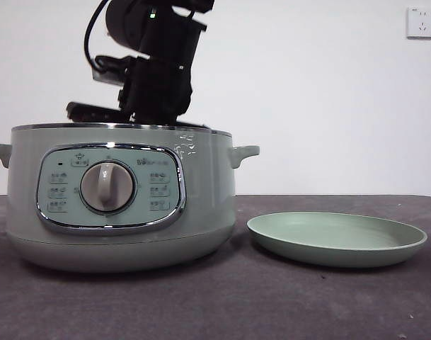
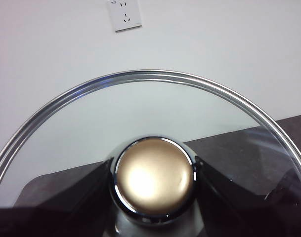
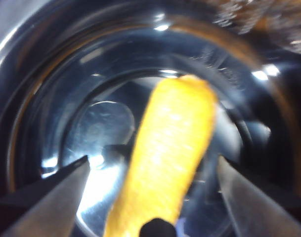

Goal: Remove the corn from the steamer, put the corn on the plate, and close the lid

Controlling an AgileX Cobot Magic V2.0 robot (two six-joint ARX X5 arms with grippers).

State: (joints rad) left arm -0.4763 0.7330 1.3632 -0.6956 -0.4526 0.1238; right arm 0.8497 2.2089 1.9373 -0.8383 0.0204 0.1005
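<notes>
Now reaching down from the upper left of the front view as a big dark arm, with the right gripper [image 3: 152,197] sunk past the chrome rim into the steamer [image 1: 201,212] and out of sight there. Spreading wide in the right wrist view, its two fingers [image 3: 51,197] flanking the corn [image 3: 165,153] on either side with clear gaps, not touching it. Lying lengthwise between those fingers, the yellow-orange cob, blurred, over the shiny metal floor of the pot.

Clamping the lid [image 2: 140,79] by its knob [image 2: 155,175] in the left wrist view, the left gripper [image 2: 152,182] with one dark finger pressed against each side of the chrome-ringed knob. Holding the clear glass disc tilted up off the pot, with the white wall and a socket [image 2: 124,14] showing through and above it.

Sitting at the left of the front view on the dark desk [image 1: 272,304], the sage-green pot with dial facing the camera. Resting at the lower right, just beside the pot and apart from it, the pale green plate [image 1: 335,241].
</notes>
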